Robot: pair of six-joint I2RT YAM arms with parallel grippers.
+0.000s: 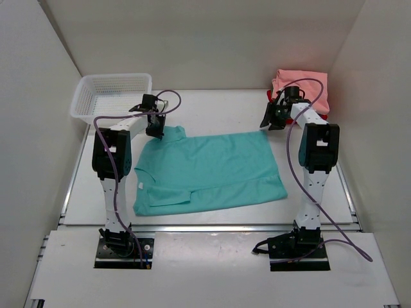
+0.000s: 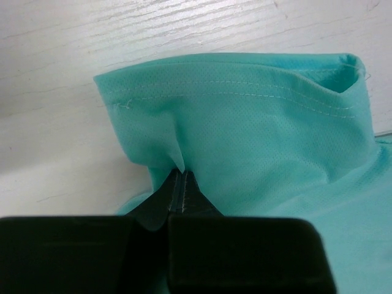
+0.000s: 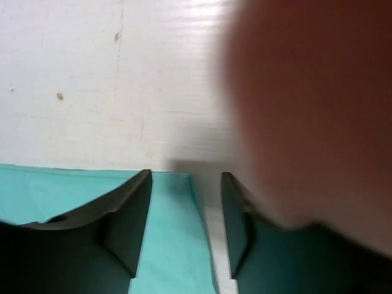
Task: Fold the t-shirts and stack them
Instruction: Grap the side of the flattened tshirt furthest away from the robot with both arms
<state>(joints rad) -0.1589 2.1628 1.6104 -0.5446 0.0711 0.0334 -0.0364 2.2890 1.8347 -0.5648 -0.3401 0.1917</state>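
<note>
A teal t-shirt (image 1: 212, 170) lies spread flat in the middle of the table, its small white neck label at the left. My left gripper (image 1: 156, 131) is at the shirt's far left sleeve and is shut on it. In the left wrist view the jaws (image 2: 180, 176) pinch a fold of the teal sleeve (image 2: 257, 122), which still lies on the table. My right gripper (image 1: 270, 122) is open over the shirt's far right corner. In the right wrist view the teal corner (image 3: 171, 245) lies between the spread fingers (image 3: 128, 214). A salmon pink shirt (image 1: 302, 86) lies folded at the back right.
A white mesh basket (image 1: 112, 96) stands at the back left, just behind the left gripper. White walls close the table on three sides. A blurred pinkish-red mass (image 3: 306, 110) fills the right of the right wrist view, close to the right finger.
</note>
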